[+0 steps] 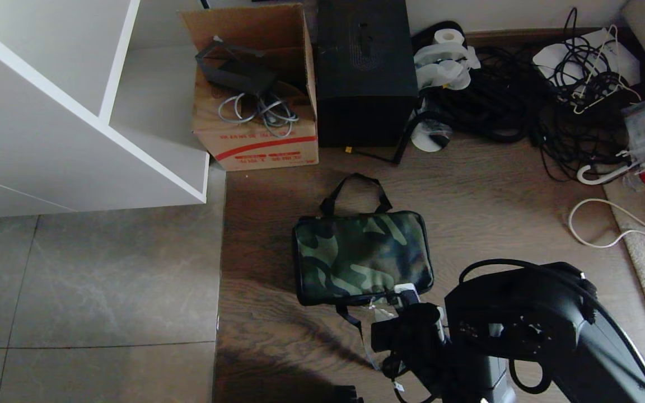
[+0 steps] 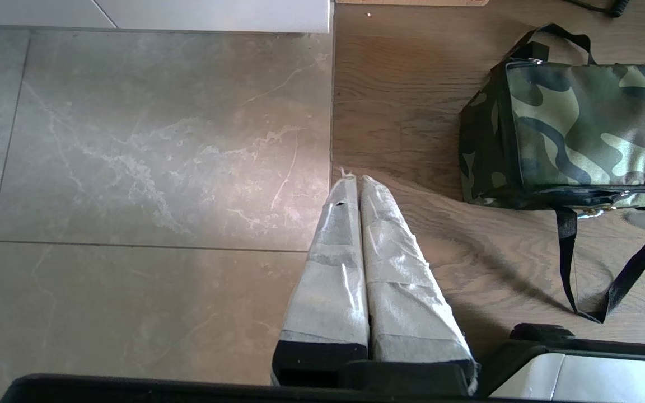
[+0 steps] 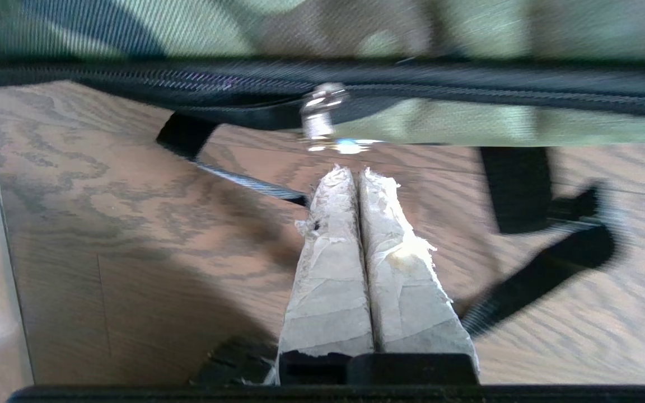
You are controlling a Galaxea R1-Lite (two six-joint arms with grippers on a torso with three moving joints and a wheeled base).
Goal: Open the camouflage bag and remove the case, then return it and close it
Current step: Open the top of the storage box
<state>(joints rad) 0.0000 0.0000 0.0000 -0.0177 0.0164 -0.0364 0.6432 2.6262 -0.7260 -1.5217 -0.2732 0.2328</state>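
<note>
I am keeping the left gripper [image 2: 356, 180] parked with its taped fingers pressed together, empty, over the seam where smooth grey tile meets grained wood floor. The camouflage bag [image 1: 361, 256], a soft padded fabric rectangle with black webbing handles, is lying partly unzipped on the wood. The right gripper [image 3: 358, 170] is sitting closed just short of the shiny metal zip pull [image 3: 322, 115], seemingly pinching nothing; I judge it should reopen, advance, and clamp the pull squarely before dragging along the zip.
</note>
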